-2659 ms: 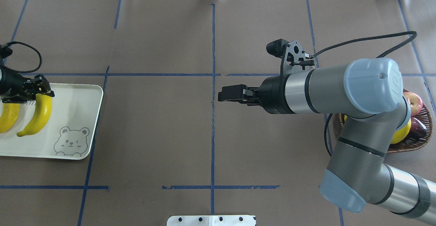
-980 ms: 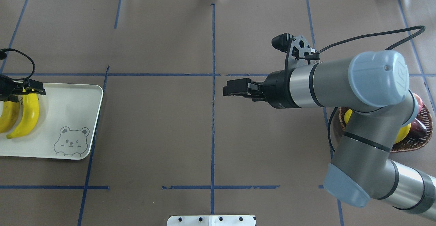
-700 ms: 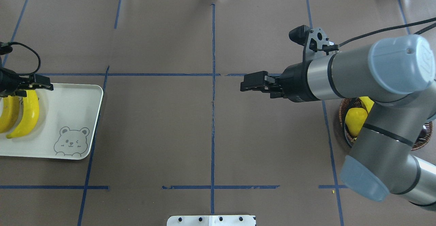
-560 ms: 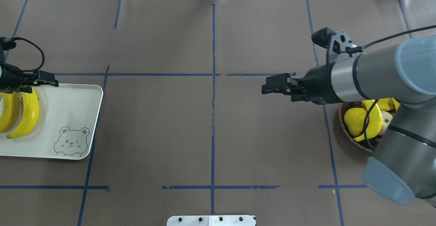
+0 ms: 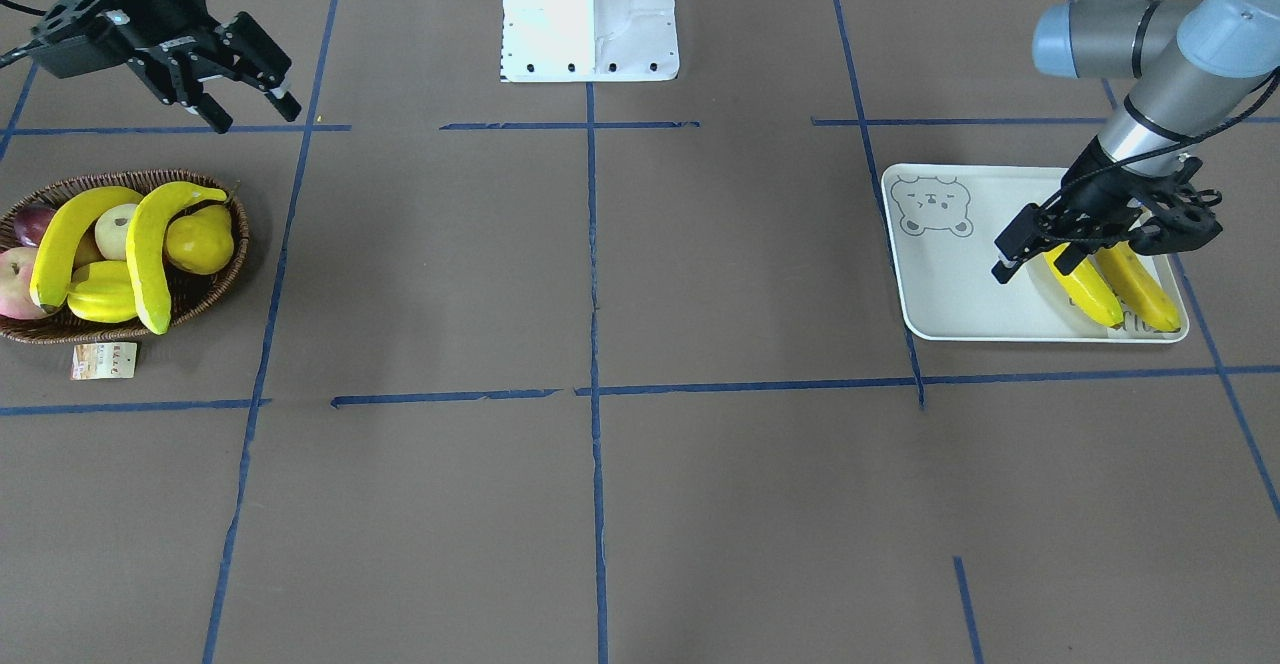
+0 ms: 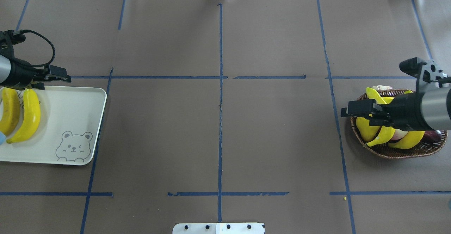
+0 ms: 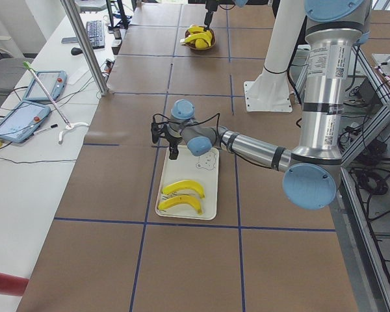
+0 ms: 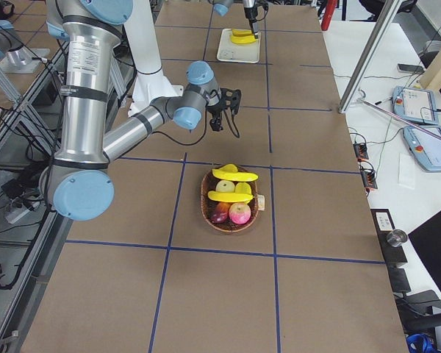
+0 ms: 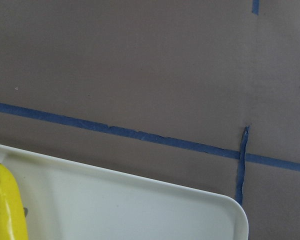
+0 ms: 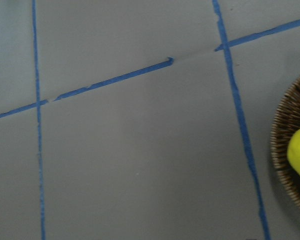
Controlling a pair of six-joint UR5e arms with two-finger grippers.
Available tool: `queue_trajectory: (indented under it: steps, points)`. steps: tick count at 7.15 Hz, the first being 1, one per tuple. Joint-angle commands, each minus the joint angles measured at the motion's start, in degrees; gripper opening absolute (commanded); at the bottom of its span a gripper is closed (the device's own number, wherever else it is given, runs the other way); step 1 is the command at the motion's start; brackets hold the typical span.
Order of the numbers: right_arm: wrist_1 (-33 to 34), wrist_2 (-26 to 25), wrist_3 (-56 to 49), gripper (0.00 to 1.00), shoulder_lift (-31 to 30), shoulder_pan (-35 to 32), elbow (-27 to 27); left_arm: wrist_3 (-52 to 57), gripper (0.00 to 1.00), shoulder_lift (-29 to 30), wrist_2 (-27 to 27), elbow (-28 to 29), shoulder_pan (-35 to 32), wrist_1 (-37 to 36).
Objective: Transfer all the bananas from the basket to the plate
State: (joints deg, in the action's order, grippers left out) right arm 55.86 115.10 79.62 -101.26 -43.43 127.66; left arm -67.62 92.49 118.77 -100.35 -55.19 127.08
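Two bananas [image 5: 65,234] [image 5: 150,244] lie on top of other fruit in the wicker basket [image 5: 205,294], which also shows in the overhead view [image 6: 398,153]. Two more bananas [image 6: 29,116] [image 6: 10,110] lie side by side on the white bear plate [image 6: 70,121]. My left gripper [image 5: 1035,254] is open and empty. It hangs just above the near ends of the plate's bananas, by the plate's far edge in the overhead view [image 6: 56,77]. My right gripper [image 5: 252,112] is open and empty. In the overhead view [image 6: 352,109] it hangs over the basket's left rim.
The basket also holds a yellow pear [image 5: 200,239], a starfruit [image 5: 100,299], apples [image 5: 15,284] and a dark plum [image 5: 35,219]. A paper tag [image 5: 103,361] lies beside it. The robot's white base plate [image 5: 590,14] is at the table's edge. Blue tape lines cross the brown table.
My left gripper let go of the second banana on the plate and rose toward the plate's far edge. My right arm swung from the table's middle back to the basket.
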Motion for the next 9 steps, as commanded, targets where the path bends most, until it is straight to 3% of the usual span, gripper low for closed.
queue_trajectory:
  steps: [1, 3, 9]
  points:
    - [-9.2, 4.6, 0.6, 1.0, -5.2, -5.9, -8.2, -1.6, 1.0, 0.9, -0.4, 0.0, 1.5, -0.2]
    - [-17.8, 6.2, 0.4, 1.0, -5.9, -7.9, -17.4, -1.6, 1.0, 1.1, -0.5, 0.1, 1.8, -0.4]
    - [-16.7, 5.2, 0.7, 1.0, -5.4, -4.9, -18.4, -1.6, 1.0, 1.2, -0.6, 1.2, 1.9, -0.3]
